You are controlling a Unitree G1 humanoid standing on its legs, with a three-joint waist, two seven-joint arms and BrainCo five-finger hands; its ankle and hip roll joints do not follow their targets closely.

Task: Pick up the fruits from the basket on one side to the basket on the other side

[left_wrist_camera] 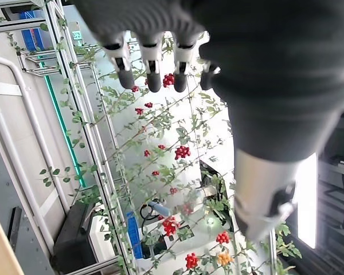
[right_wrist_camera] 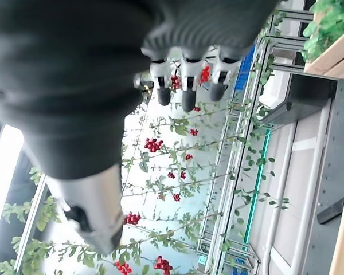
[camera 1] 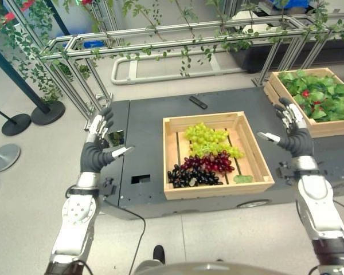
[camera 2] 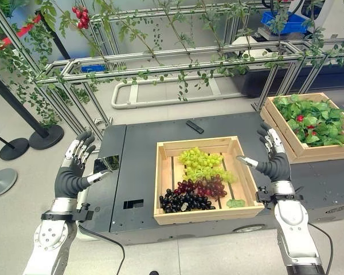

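A wooden crate [camera 1: 175, 123] on the dark platform holds green grapes [camera 1: 206, 136], red grapes [camera 1: 213, 161] and dark purple grapes [camera 1: 189, 176]. A second wooden crate [camera 1: 309, 127] at the right holds green leaves with small red fruits [camera 1: 305, 93]. My left hand [camera 1: 97, 146] is raised at the platform's left edge, fingers straight, empty. My right hand [camera 1: 293, 130] is raised between the two crates, fingers straight, empty. Each wrist view looks past straight fingers [left_wrist_camera: 152, 71] [right_wrist_camera: 186, 77] at vines with red berries.
A black remote [camera 1: 198, 102] lies behind the grape crate. Metal rails draped with leafy vines [camera 1: 183, 40] run behind the platform. Black stanchion bases [camera 1: 46, 112] stand on the floor at the left. A loose green leaf [camera 1: 243, 179] lies in the grape crate's front right corner.
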